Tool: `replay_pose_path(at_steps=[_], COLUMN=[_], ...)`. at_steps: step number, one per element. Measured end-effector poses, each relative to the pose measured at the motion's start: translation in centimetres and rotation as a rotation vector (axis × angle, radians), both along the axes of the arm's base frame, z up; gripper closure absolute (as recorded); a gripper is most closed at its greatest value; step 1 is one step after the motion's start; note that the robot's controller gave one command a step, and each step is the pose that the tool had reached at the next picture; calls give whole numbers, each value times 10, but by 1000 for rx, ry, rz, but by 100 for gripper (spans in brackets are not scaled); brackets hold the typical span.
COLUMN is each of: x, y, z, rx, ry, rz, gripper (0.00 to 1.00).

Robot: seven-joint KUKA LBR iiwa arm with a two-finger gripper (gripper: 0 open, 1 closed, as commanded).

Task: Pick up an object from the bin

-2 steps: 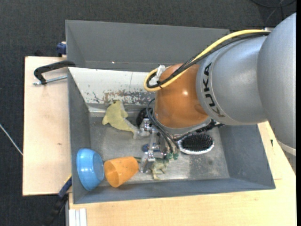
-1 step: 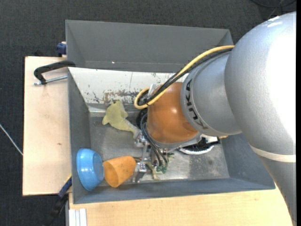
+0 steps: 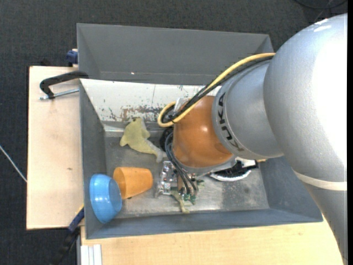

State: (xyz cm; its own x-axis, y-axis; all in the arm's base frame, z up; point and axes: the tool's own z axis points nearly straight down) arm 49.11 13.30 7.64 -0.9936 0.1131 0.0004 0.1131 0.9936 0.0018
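Currently: jaws low near bin (image 3: pixel 242 195) floor, beside orange cup (image 3: pixel 134 181) | opening cannot be told | advice: centre over cup, close gently, lift straight.

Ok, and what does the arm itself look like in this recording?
The arm is bulky, rounded, silver-grey, with black lettering near the wrist. An orange domed cover caps the wrist; a yellow cable and thin black ones run to it. The gripper is small and metallic, with exposed wiring.
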Motion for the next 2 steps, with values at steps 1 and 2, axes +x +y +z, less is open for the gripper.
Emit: replay_pose_path(at_steps=[1,2], x=[0,12], y=[0,-40], z=[0,5], rx=[0,-2], ry=[0,-5], rz=[0,5], gripper=[0,0])
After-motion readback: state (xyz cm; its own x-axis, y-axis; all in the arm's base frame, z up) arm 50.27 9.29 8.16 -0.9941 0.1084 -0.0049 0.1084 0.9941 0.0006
